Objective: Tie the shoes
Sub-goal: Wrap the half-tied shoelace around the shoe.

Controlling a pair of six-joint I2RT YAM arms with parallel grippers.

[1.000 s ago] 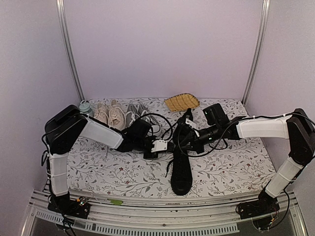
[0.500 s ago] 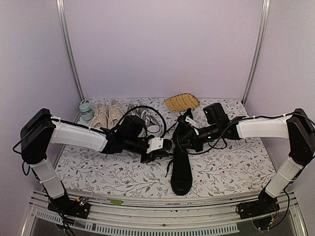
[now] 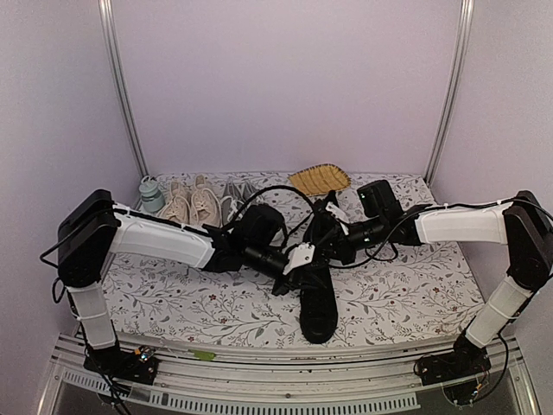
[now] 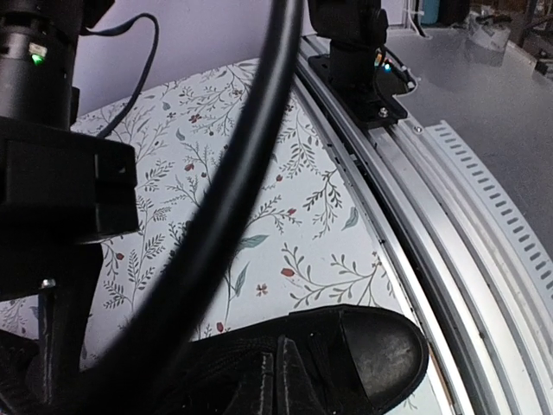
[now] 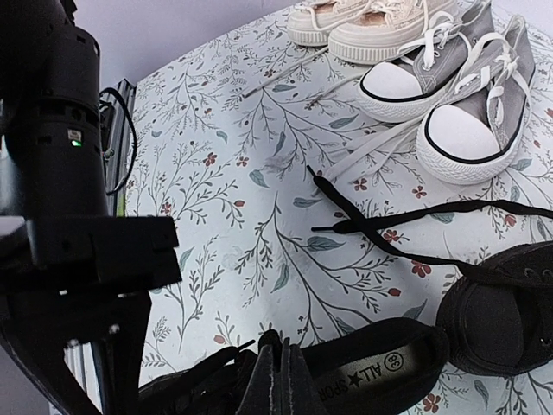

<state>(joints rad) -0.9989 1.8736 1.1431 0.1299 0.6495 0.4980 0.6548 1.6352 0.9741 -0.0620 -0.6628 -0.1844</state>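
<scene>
top external shows both jaws shut tight over the black shoe (image 3: 318,308); an uneven tug could drag it off the worktop (image 3: 415,294).

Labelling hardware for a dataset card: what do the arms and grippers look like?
The left arm and right arm have white shells on long links, black joints and black cables alongside. The left gripper and right gripper are black, two-fingered.

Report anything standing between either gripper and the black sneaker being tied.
Nothing visible does. The left gripper and right gripper are both shut right over the black sneaker; the grey sneakers lie off to the side.
</scene>
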